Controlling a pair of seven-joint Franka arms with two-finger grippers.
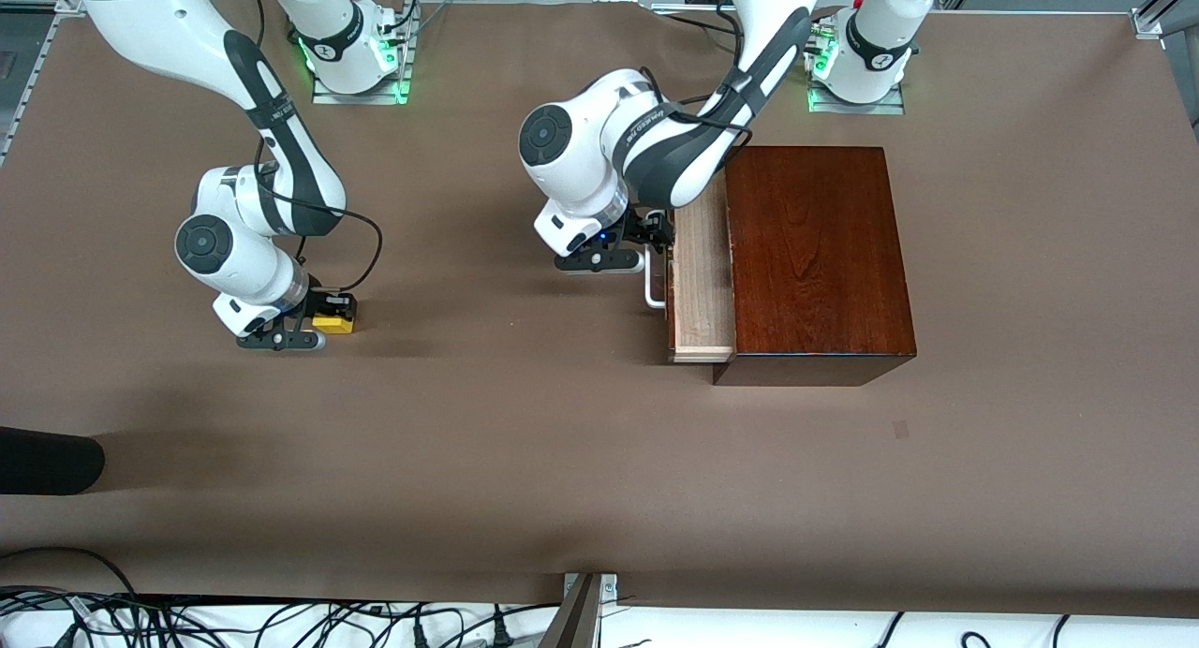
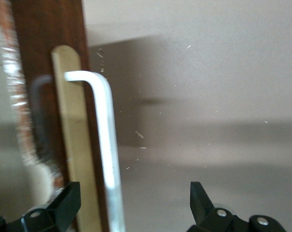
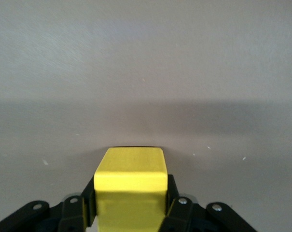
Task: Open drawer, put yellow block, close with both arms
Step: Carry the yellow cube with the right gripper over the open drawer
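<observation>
The mahogany box (image 1: 815, 255) stands toward the left arm's end of the table. Its drawer (image 1: 703, 283) is pulled partly out and shows pale wood. The white bar handle (image 1: 653, 290) is on the drawer's dark front. My left gripper (image 1: 658, 231) is open at the handle's end farther from the front camera. In the left wrist view the handle (image 2: 107, 145) runs between the spread fingers (image 2: 68, 205) of the left gripper (image 2: 133, 205). My right gripper (image 1: 330, 322) is shut on the yellow block (image 1: 335, 323), low at the table toward the right arm's end. In the right wrist view the block (image 3: 130, 186) fills the right gripper (image 3: 130, 205).
A dark rounded object (image 1: 47, 461) pokes in at the table's edge at the right arm's end, nearer to the front camera. Cables (image 1: 281, 620) lie along the table's near edge. Bare brown table (image 1: 525, 414) spreads between the block and the box.
</observation>
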